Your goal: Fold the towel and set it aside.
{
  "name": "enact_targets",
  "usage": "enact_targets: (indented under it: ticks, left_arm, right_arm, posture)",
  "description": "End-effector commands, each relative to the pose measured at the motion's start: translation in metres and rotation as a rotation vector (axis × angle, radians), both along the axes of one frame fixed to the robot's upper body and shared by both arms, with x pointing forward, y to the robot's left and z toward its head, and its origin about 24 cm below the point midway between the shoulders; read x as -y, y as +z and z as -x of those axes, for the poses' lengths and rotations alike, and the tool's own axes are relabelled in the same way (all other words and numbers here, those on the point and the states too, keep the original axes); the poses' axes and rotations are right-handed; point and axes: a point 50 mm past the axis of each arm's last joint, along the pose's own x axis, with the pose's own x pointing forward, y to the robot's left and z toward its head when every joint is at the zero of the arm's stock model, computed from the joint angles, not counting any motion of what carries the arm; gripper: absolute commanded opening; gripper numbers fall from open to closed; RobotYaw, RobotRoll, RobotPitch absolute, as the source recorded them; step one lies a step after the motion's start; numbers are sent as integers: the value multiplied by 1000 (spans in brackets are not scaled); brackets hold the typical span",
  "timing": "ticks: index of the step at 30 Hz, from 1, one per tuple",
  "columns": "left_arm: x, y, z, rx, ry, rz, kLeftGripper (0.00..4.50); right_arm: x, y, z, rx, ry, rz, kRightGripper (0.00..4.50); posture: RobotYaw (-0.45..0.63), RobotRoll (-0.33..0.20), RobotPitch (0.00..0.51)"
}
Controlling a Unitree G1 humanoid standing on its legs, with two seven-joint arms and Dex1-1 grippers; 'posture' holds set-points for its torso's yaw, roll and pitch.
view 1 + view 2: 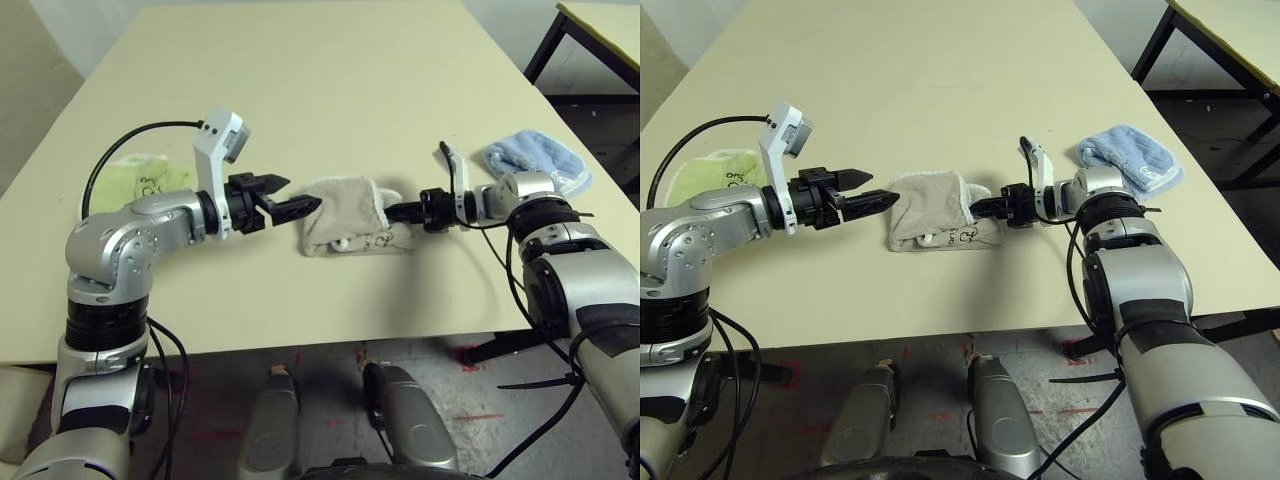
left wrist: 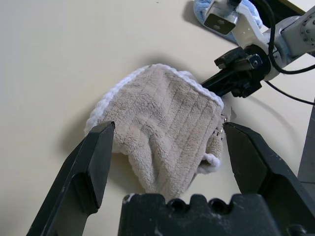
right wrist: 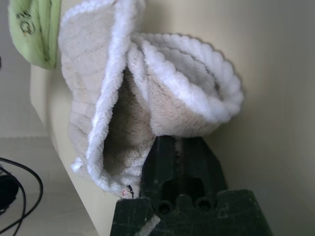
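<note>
Inside the towel [image 1: 345, 210], the right end effector's [image 1: 392, 211] tips vanish.

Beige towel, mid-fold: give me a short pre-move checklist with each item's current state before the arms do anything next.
1. Right gripper shut on the beige towel: ok, right wrist view shows the jaws closed on a fold.
2. Left gripper gripping: not ok, jaws open, just left of the towel.
3. Towel folded flat: not ok, bunched and partly lifted.
4. Green towel and blue towel apart from it: ok.
5. Towel fully on the table: ok.
</note>
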Motion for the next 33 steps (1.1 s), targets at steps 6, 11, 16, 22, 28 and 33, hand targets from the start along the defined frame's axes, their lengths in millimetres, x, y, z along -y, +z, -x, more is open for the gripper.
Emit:
enact_targets:
  ticks: [6, 11, 16, 22, 28, 33]
  left_arm:
    - [4, 0, 1, 0, -10, 13, 4500]
    - [3, 3, -1, 17, -3, 23, 4500]
    - [4, 3, -3, 25, -5, 28, 4500]
    - [7, 4, -8, 30, -19, 36, 4500]
    - [10, 2, -9, 30, -41, 42, 4500]
    - [13, 2, -12, 30, -53, 46, 4500]
  right_arm:
    - [6, 2, 0, 20, -17, -49, 14]
    - [29, 28, -5, 92, -155, -313, 14]
    - [50, 50, -6, 141, -268, -480, 14]
    - [77, 69, -3, 225, -379, -605, 14]
    - [119, 87, 0, 372, -600, -670, 14]
    - [158, 85, 6, 442, -848, -582, 14]
  posture:
    - [172, 0, 126]
    - [172, 0, 126]
    - [157, 0, 114]
    - [123, 0, 107]
    - [123, 0, 107]
    - [60, 0, 107]
